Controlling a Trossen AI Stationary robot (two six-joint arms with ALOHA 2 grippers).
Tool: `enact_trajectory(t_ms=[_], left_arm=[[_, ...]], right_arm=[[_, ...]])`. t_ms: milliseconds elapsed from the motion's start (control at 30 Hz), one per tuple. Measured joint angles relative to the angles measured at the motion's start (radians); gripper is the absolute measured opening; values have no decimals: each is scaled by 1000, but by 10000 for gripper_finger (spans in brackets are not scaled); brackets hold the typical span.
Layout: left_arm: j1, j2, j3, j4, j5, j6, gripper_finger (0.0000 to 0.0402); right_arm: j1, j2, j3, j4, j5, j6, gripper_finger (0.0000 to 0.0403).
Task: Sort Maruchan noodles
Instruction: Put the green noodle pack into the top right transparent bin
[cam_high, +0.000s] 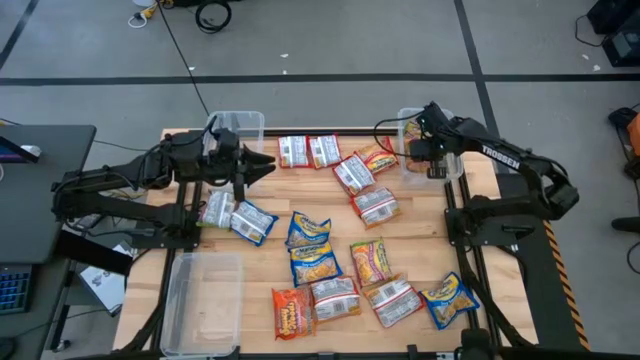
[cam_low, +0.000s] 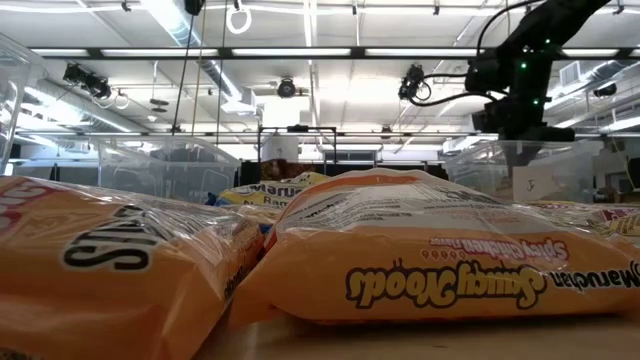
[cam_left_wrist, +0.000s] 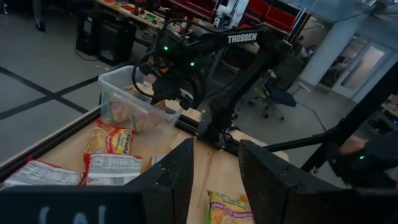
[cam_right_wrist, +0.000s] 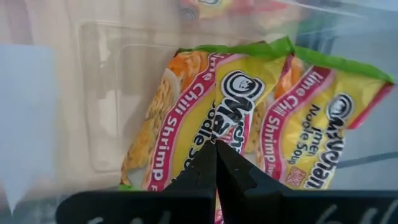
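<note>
Right end effector (cam_high: 432, 150), clenched on a noodle packet, hangs over the clear bin (cam_high: 444, 172) at the far right corner of the surface (cam_high: 420, 240). Its wrist view looks into that bin, showing two green-edged yellow packets (cam_right_wrist: 205, 118) side by side, each reading "Lime Chili Shrimp" and "Noodle Soup". Left end effector (cam_left_wrist: 214, 180) is partly spread and grasps nothing, above the far left of the surface near another clear bin (cam_high: 240, 125). From above, the Maruchan noodles (cam_high: 345, 240) lie scattered across the middle and near side, with a third clear bin (cam_high: 205, 295) at the near left. The low view alone gives print on the nearest orange packet (cam_low: 440, 265), seen upside down: "Maruchan Saucy Noods", "Spicy Chicken Flavor". "TROSSEN" shows on the right arm (cam_left_wrist: 242, 38) in the left wrist view.
</note>
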Motion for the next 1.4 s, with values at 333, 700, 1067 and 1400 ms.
enact_trajectory(t_ms=[333,700,1067,1400], left_arm=[[-3,0,0,6,11,61,133],[-14,0,0,6,18,47,133],[-88,0,0,37,22,14,133],[-105,0,0,39,21,16,133]], right_arm=[[17,-46,25,201,159,236,4],[-24,78,26,255,173,327,6],[47,-45,23,60,31,360,3],[37,-38,-33,-64,-132,414,2]])
